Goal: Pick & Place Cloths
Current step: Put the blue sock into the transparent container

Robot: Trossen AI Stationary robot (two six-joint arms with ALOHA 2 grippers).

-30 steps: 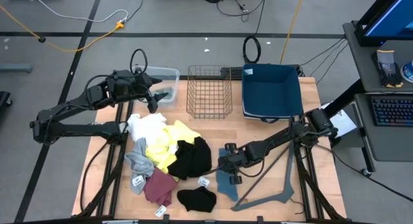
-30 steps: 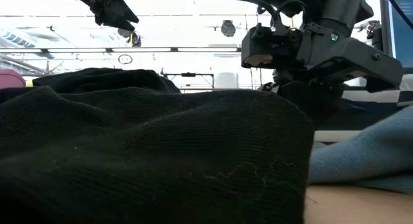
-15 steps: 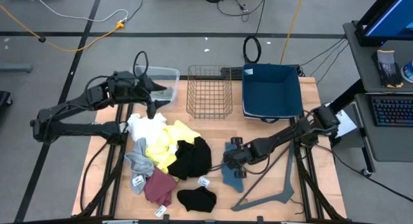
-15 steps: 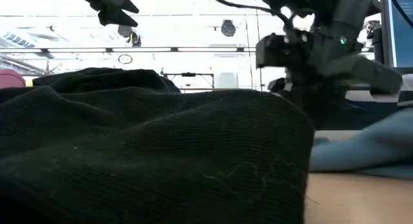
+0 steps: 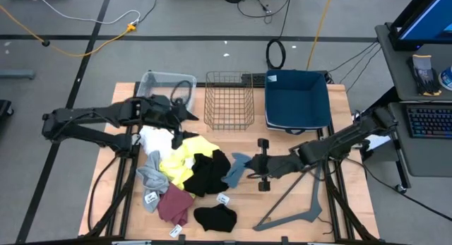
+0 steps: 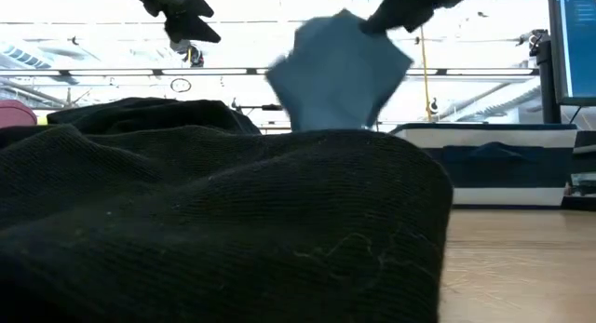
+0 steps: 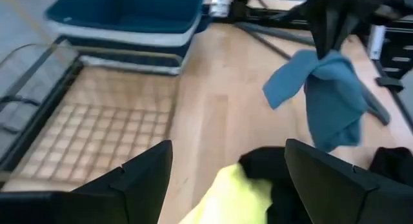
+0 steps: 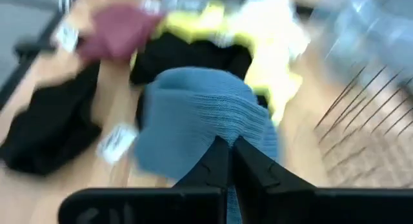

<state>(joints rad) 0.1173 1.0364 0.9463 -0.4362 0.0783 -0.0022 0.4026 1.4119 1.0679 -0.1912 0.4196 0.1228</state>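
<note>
A soft, light blue-grey cloth [image 5: 235, 170] is pinched by one bunched edge in the closed right gripper [image 5: 248, 167], hanging limp at the pile's three o'clock.

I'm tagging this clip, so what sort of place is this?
Probably a robotics lab or test workshop: a wooden table on a bare frame, cables across the taped floor, and a keyboard on a desk alongside.
</note>
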